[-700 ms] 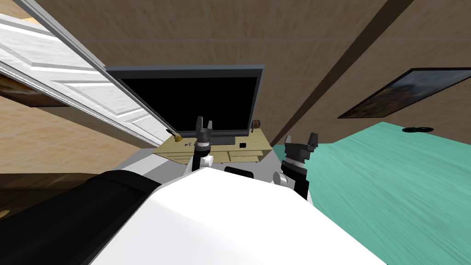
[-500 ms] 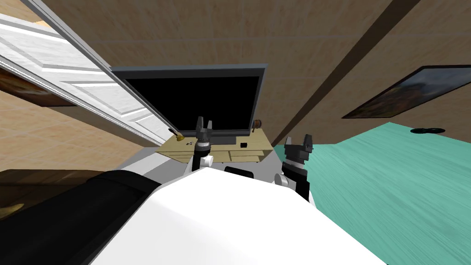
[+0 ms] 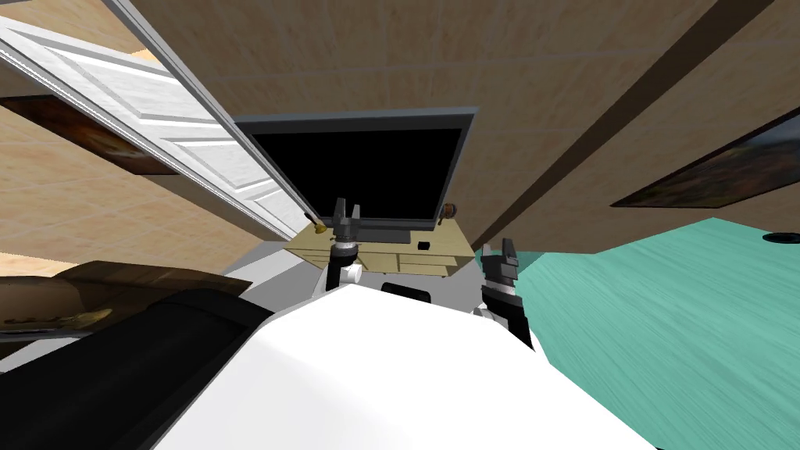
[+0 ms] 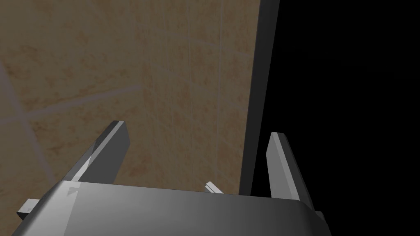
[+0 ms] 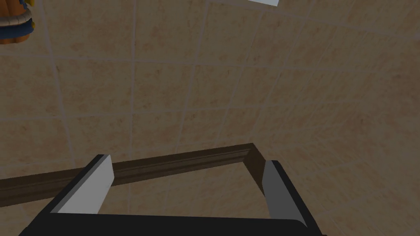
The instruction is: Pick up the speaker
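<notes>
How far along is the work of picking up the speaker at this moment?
Done: nothing is grasped yet. The small black box, likely the speaker, sits on the light wood stand below the TV.
In hand: the left gripper and right gripper are raised, fingers open and empty, apart from the box.
Left: reach the box, close on it, lift.

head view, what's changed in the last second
My view turned left, so the TV, its stand and the white door slid right in the picture. The right gripper drew back and inward, and turned. Nothing grasped or released: both grippers stay open, the left gripper holds its place, the small black box still sits on the stand.
</notes>
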You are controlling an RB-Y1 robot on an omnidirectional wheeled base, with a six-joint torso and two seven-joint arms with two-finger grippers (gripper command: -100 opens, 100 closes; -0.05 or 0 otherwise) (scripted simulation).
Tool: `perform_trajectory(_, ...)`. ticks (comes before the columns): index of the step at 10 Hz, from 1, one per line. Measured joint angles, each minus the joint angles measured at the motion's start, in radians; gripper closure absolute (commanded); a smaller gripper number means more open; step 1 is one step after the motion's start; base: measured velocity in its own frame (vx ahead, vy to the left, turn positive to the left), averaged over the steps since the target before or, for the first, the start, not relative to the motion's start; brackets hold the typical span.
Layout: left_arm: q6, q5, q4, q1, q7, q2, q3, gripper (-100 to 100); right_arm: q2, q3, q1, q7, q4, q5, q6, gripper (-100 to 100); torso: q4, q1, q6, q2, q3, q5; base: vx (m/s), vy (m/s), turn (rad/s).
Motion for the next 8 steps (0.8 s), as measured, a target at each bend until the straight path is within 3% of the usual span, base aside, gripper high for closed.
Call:
perform_trajectory(1,0.000,0.000,0.000,0.000,0.000,0.000,0.000,0,-0.014,0.004,0.002,0.019,0.025,0.003,0.007,-100,0.000,0.000,0.000,-0.001,0.000,0.000,-0.039,0.081,0.223)
perform_trajectory(4,0.000,0.000,0.000,0.000,0.000,0.000,0.000,0,-0.083,0.001,0.078,0.059,0.096,-0.003,-0.016,-100,0.000,-0.002,0.000,-0.002,-0.001,-0.001,-0.015,0.035,0.134)
perform_trajectory(6,0.000,0.000,0.000,0.000,0.000,0.000,0.000,0,-0.107,0.006,0.089,0.092,0.153,0.000,-0.013,-100,-0.001,-0.004,0.000,-0.002,-0.001,-0.001,-0.012,0.031,0.253)
perform_trajectory(7,0.000,0.000,0.000,0.000,0.000,0.000,0.000,0,-0.142,0.003,0.107,0.111,0.204,-0.002,-0.021,-100,-0.001,-0.004,0.000,-0.002,-0.001,-0.001,-0.004,0.016,0.115)
perform_trajectory(8,0.000,0.000,0.000,0.000,0.000,0.000,0.000,0,-0.149,0.008,0.133,0.128,0.213,0.001,-0.019,-100,-0.001,-0.004,0.000,-0.002,-0.001,-0.001,-0.002,0.014,0.239)
